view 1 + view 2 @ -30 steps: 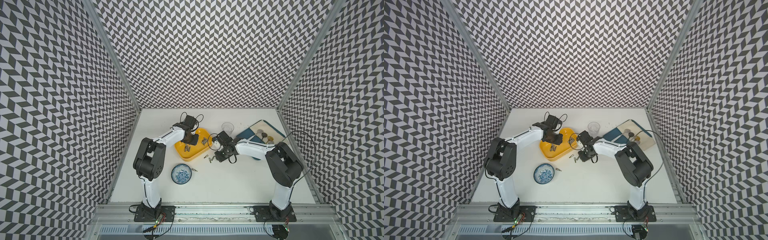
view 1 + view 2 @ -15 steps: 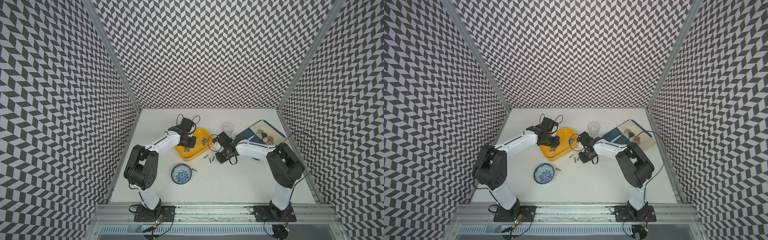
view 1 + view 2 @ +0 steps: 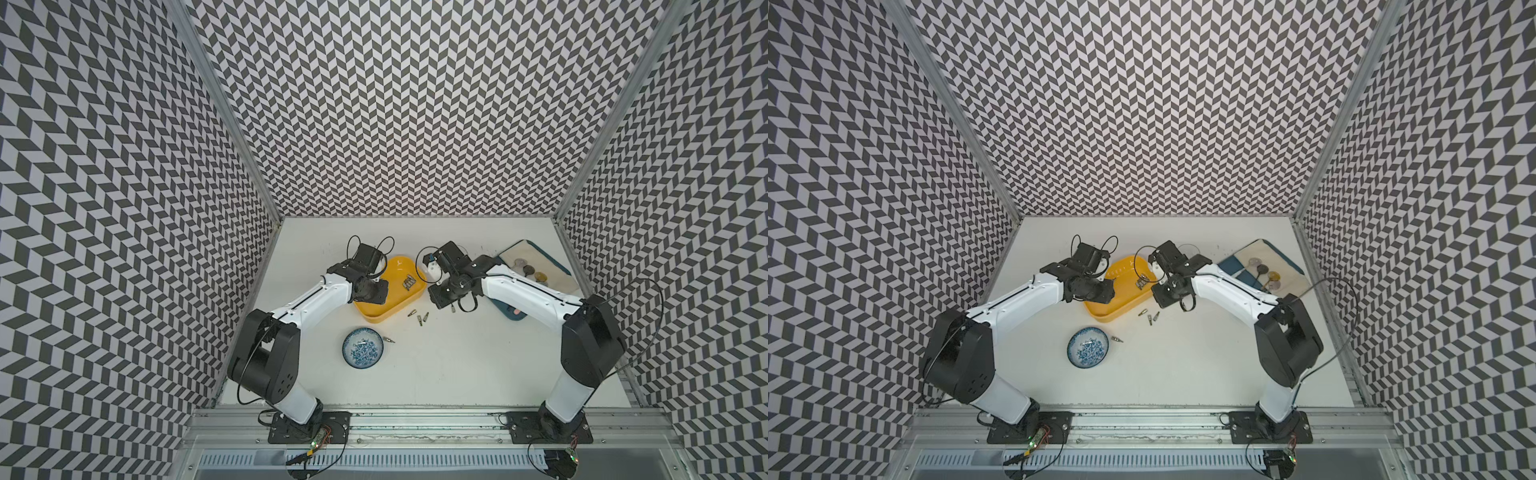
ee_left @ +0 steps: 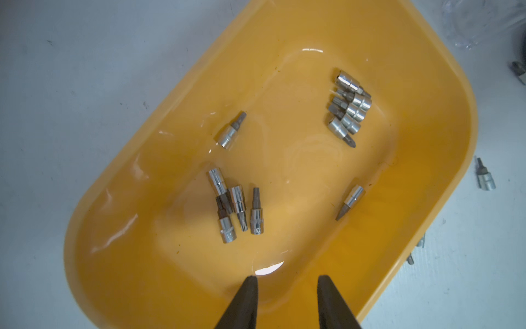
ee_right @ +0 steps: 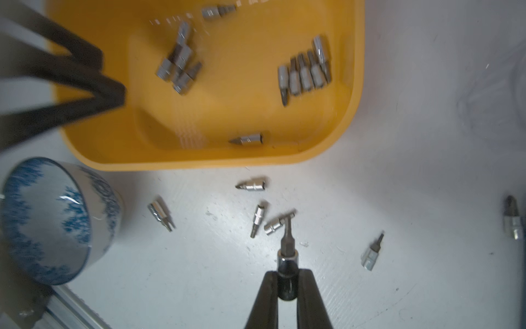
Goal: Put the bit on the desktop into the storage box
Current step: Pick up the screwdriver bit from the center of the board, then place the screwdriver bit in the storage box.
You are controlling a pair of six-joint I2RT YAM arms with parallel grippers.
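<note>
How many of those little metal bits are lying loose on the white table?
6 bits: one beside the bowl, three near the storage box, two farther off. A seventh bit is held in the right gripper. Arms may hide more.

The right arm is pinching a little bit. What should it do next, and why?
Probably lift the bit and carry it over the box rim. The right fingers are shut on it, and it is outside the box, over the desktop, where loose bits lie. The box already holds several bits, so this one likely belongs there too.
</note>
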